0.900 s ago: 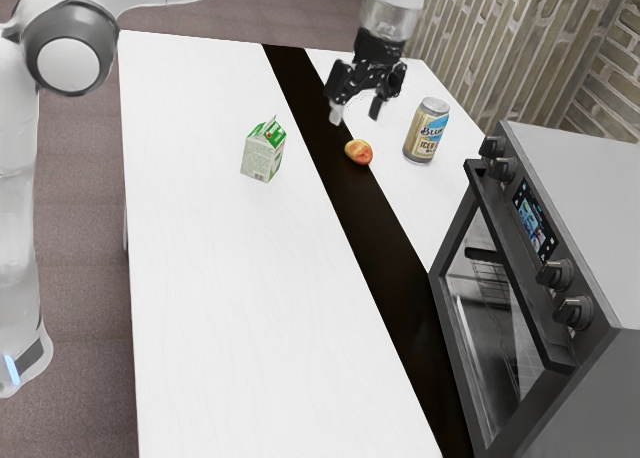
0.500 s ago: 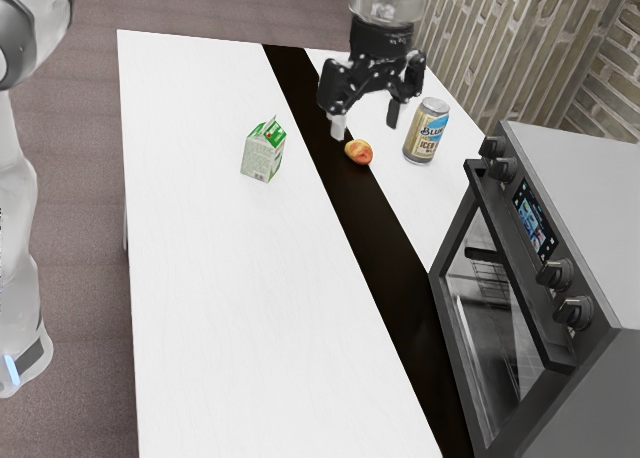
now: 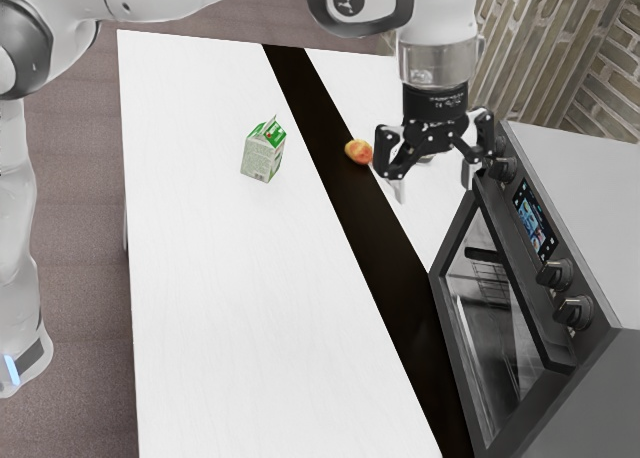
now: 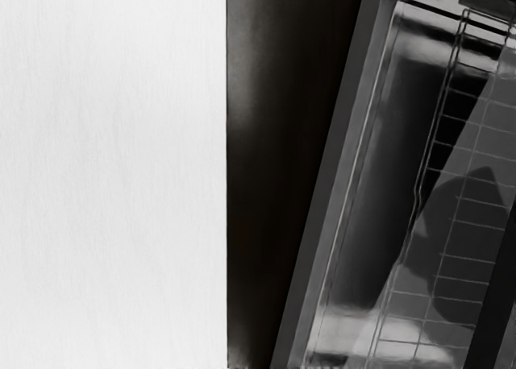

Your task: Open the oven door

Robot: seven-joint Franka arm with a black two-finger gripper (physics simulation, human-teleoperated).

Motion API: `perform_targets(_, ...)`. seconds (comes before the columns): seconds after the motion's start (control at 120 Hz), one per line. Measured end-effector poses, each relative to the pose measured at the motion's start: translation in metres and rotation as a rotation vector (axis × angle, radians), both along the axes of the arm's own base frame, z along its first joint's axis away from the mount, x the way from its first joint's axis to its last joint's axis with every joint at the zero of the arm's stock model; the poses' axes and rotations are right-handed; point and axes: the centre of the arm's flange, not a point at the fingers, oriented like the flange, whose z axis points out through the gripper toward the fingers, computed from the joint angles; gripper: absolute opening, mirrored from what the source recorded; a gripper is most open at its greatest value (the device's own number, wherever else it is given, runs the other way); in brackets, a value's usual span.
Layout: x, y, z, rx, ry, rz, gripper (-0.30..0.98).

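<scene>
In the exterior view, the gripper [image 3: 434, 184] hangs with its jaws wide apart and nothing between them, near the far end of the oven handle [image 3: 522, 276]. The oven door [image 3: 488, 323] looks shut, by the dark strip [image 3: 385, 248] along the worktop's [image 3: 230, 308] edge at the exterior view's right. The step in hand is judged to be reaching the handle. The arm would do well to line the fingers up across the bar, clear of the control knob [image 3: 503, 168], and settle one on each side before closing. A pull would then follow the door's hinge arc.

In the wrist view, the rack [image 4: 417, 193] lies behind the door's glass, the dark strip between door and worktop. A straight push down risks striking that glass.
</scene>
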Motion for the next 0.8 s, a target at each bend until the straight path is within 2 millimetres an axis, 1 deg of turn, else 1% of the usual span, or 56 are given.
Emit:
perform_targets(0.1,0.015,-0.001,-0.009,-0.01,-0.023,-0.036,0.69)
perform_targets(0.442,0.056,0.02,-0.031,-0.012,-0.077,-0.1,0.69)
perform_targets(0.533,0.062,0.019,-0.034,-0.011,-0.093,-0.122,0.69)
perform_targets(0.642,0.063,0.016,-0.039,-0.006,-0.098,-0.15,0.69)
perform_targets(0.8,0.071,0.018,-0.066,-0.01,-0.057,-0.17,0.69)
